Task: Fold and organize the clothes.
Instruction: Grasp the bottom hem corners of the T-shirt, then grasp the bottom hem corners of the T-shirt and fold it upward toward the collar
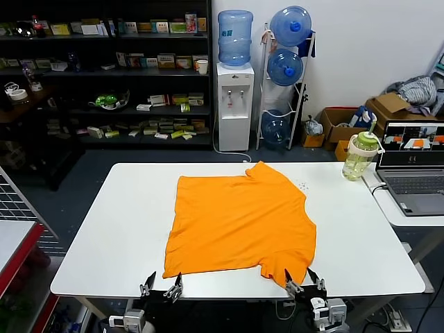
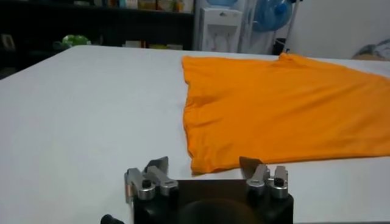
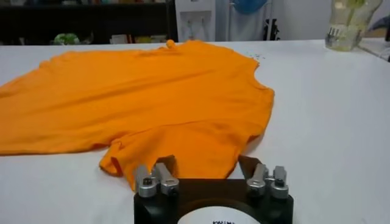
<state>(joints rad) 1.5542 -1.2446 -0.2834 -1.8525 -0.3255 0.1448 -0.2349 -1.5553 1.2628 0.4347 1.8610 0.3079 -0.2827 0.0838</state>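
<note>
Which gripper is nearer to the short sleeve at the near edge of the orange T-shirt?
Right. The right gripper sits open just in front of that sleeve of the T-shirt. The left gripper, also open, waits by the opposite near corner.

So, counts: one bright orange short-sleeved soft-fabric T-shirt [image 1: 239, 222] lying on one white rectangular table [image 1: 111, 229]. Two black metal-fingered grippers at the table's 6 o'clock edge, the left gripper [image 1: 161, 285] and the right gripper [image 1: 305, 283], both with jaws spread. Four big blue plastic water jugs up at 12 o'clock: one on the white water dispenser [image 1: 234, 111], three in one wire rack. One green-lidded clear drink bottle [image 1: 361, 156] and one open grey laptop [image 1: 415, 173] around 2 o'clock.
</note>
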